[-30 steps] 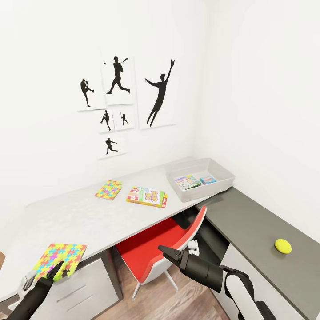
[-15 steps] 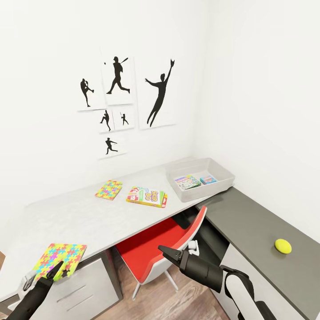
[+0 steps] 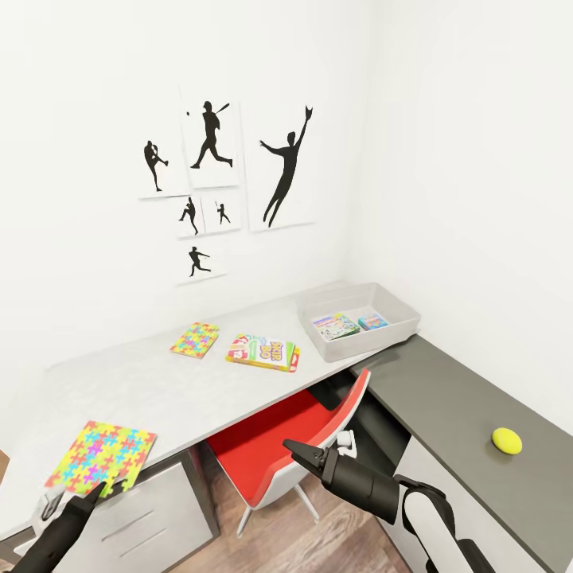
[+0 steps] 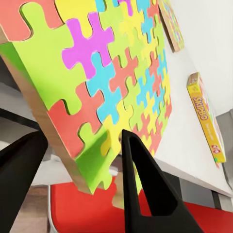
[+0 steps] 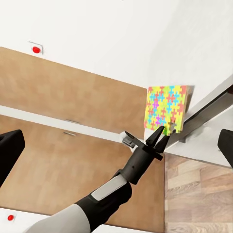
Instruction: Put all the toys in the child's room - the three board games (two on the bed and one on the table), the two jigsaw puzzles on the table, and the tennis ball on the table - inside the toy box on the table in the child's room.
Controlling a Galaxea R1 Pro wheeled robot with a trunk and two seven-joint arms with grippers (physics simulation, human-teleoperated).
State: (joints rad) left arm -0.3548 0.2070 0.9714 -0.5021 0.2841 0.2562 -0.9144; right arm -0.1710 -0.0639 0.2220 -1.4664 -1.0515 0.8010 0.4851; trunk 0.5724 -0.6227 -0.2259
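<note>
Change: since a second ago the near puzzle [image 3: 101, 457] has dropped flat onto the desk [image 3: 175, 390]; it was tilted up in your left gripper [image 3: 102, 491] and now lies free, its near edge over the desk's front edge.
Left gripper: fingers spread, holding nothing, tips just below that overhanging edge.
Right gripper [image 3: 296, 454]: hangs idle over the red chair [image 3: 278, 446]; its fingers are open.
Other toys: far puzzle [image 3: 195, 339] and Skip-Bo box [image 3: 264, 352] lie mid-desk; ball [image 3: 506, 440] sits on the dark section at right.
Bin [image 3: 362, 320]: far right of the white top, two toys already inside.
Advice: likely a regrip. Slide one finger under the overhang, the other on top, go deeper than the corner, close firmly, then lift level before travelling right to the bin.
Risk: a shallow corner pinch may let the thin board pivot and slip again.
</note>
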